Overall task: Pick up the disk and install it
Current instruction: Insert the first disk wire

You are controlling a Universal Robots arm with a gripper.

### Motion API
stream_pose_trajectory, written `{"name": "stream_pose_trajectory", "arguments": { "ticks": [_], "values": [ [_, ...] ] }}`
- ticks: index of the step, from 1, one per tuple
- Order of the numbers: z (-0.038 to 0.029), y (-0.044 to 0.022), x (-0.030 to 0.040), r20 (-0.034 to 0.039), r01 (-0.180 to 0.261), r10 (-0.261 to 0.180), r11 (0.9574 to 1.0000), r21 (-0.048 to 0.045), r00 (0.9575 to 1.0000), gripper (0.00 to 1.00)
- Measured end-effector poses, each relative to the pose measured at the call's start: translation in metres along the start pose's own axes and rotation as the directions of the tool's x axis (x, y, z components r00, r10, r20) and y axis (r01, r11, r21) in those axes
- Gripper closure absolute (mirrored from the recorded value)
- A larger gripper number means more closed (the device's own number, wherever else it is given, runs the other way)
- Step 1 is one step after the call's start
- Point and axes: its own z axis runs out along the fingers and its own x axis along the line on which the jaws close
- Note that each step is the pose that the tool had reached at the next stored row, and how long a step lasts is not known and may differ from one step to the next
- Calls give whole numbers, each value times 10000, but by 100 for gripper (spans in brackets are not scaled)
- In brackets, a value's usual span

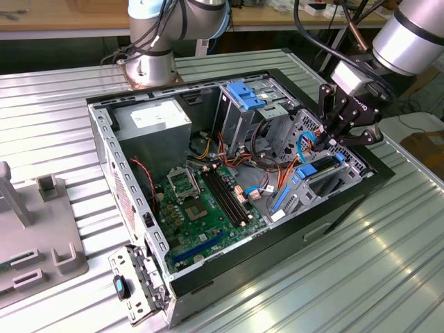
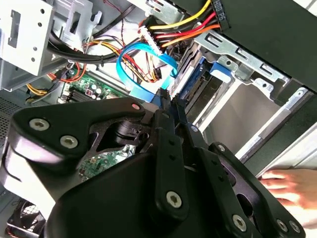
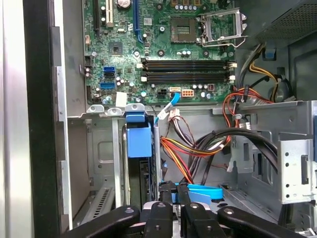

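The disk [image 1: 320,173] stands on edge in a slot of the metal drive cage [image 1: 298,198] at the exterior view's right end of the open computer case. Its bright blue carrier [image 3: 138,140] tops the dark drive body [image 3: 143,173], and the disk [image 2: 198,87] shows again in the second wrist view. My gripper [image 1: 331,135] hangs just above the cage, beside the disk, apart from it. In both wrist views the black fingertips [image 3: 166,192] are close together with a looped blue cable [image 2: 143,64] pinched between them.
Bundles of coloured wires [image 3: 183,148] and the blue cable run past the cage. The motherboard [image 1: 208,208] lies in the case floor, a second cage with a blue latch [image 1: 246,94] behind. A grey fixture [image 1: 41,243] sits at the exterior view's left. What looks like a hand [image 2: 287,186] rests outside the case.
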Motion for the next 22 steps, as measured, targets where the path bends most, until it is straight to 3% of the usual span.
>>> {"name": "stream_pose_trajectory", "arguments": {
  "ticks": [2,3,4,7,9,10,17,19,21,22],
  "values": [
    [-1,0,0,-163,-8,8,10000,1,9999,84],
    [0,0,0,-320,-15,15,10000,2,9995,84],
    [1,0,0,-532,-23,23,10000,4,9986,84],
    [0,0,0,-567,-24,24,10000,6,9984,84],
    [1,2,0,-750,-27,29,10000,31,9972,84],
    [0,2,0,-801,-27,30,10000,35,9968,84],
    [29,8,3,-803,-25,31,10000,69,9968,84],
    [31,8,4,-848,-26,32,10000,71,9964,84],
    [31,47,6,-865,-4,36,9993,371,9962,84],
    [32,58,7,-864,1,37,9990,448,9963,84]
  ]
}}
